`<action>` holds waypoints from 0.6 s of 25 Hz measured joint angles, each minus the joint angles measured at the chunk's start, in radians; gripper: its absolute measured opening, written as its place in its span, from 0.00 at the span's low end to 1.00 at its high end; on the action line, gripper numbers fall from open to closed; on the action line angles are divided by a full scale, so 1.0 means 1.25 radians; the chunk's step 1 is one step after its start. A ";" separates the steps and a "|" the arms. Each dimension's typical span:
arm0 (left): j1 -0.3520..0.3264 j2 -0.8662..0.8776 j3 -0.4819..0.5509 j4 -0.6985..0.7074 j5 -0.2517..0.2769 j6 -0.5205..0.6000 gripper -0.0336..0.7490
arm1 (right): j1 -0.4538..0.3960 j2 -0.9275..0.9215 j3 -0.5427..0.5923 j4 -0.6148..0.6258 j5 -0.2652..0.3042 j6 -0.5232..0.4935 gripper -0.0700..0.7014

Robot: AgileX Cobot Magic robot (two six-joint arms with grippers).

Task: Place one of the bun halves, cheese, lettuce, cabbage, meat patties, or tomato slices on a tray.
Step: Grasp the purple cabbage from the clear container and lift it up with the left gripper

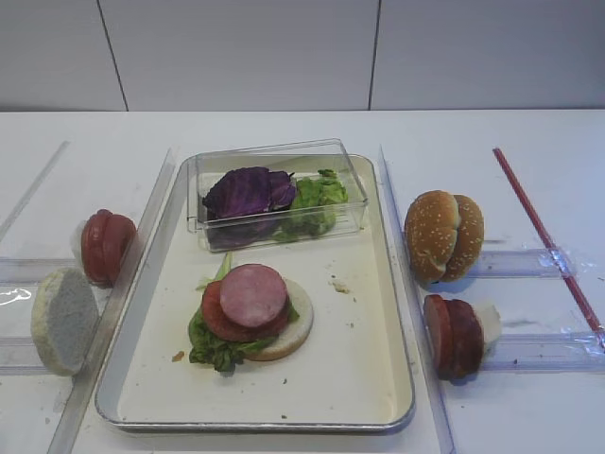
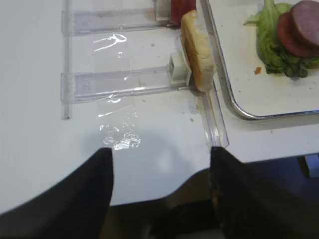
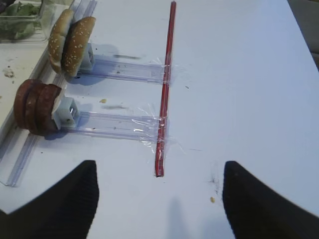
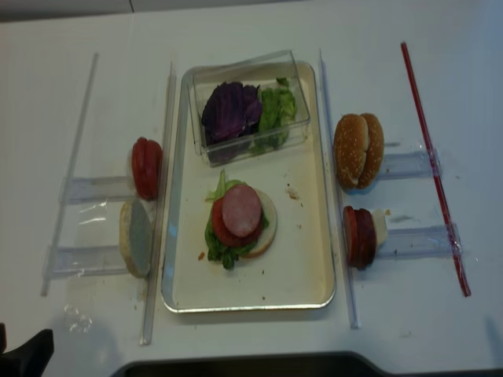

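The tray (image 1: 397, 312) fills the middle of the table, its long axis running from the near edge toward the far wall. At its far end stands a clear plastic box (image 1: 352, 180) holding the purple cabbage (image 1: 248, 192) beside the green lettuce (image 1: 318, 200). Nearer lies a half-built stack (image 1: 251, 312): a pale bun half at the bottom, lettuce, a tomato slice and a pink meat round on top.

Upright in clear racks beside the tray stand the spare pieces. On the left, a white-faced bun half (image 1: 62, 320) stands on edge, touching the tray's outer guide rail. On the right are two sesame bun halves (image 1: 443, 235) and a row of dark red slices (image 1: 452, 335).

The left gripper (image 2: 162, 199) hangs near the table's front edge, fingers spread and empty; the white bun half lies ahead and slightly right, its flat faces parallel to the tray's long side. The right gripper (image 3: 159, 204) is also spread wide and empty, with the sesame buns ahead on its left. Judging by closeness, the left arm seems better placed for the nearest bun half.
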 joint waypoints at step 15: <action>0.000 0.478 -0.337 -0.011 0.032 -0.048 0.56 | 0.000 0.000 0.000 0.000 0.000 0.002 0.78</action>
